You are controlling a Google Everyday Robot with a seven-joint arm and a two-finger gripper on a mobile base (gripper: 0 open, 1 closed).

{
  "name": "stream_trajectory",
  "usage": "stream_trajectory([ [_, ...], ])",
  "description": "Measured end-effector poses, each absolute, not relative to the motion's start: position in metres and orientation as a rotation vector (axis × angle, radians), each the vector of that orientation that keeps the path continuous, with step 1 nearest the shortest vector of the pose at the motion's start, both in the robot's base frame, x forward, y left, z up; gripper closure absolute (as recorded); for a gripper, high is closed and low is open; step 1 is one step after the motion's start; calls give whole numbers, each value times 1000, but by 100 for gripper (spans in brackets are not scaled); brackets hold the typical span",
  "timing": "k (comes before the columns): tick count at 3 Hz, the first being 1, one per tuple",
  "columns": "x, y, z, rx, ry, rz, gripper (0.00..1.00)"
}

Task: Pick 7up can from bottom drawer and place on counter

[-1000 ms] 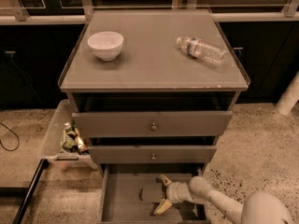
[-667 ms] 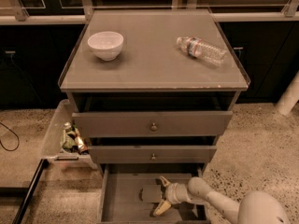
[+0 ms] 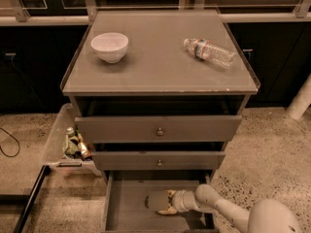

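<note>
The bottom drawer (image 3: 121, 212) is pulled open at the foot of the cabinet. My gripper (image 3: 168, 203) reaches into it from the right on a white arm. Its yellowish fingers (image 3: 170, 194) sit on either side of a dull greyish shape, the 7up can (image 3: 155, 200), which stands on the drawer floor near the middle. The can's label does not show. The counter (image 3: 160, 67) is the flat grey top of the cabinet, above the two knobbed drawers.
A white bowl (image 3: 110, 46) stands at the counter's left back. A clear plastic water bottle (image 3: 210, 52) lies at its right back. A clear bin with small bottles (image 3: 73, 144) stands on the floor at the cabinet's left side. The two upper drawers (image 3: 158, 130) overhang the open one.
The gripper's fingers have drawn closer together around the can. The arm has stayed at about the same place in the drawer.
</note>
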State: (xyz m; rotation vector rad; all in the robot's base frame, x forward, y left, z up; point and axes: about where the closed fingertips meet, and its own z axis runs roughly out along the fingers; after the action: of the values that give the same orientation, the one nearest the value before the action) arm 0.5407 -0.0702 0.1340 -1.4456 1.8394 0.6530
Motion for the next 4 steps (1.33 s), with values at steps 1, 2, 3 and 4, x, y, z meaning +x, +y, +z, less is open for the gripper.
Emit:
stream_trajectory([
  [1,541,-70,134,-1446,1839,653,66],
  [2,541,-70,134,-1446,1840,653,89],
  [3,535,-71,133,-1442,1870,665,100],
  [4,527,-74,157,-1451,1873,683,100],
])
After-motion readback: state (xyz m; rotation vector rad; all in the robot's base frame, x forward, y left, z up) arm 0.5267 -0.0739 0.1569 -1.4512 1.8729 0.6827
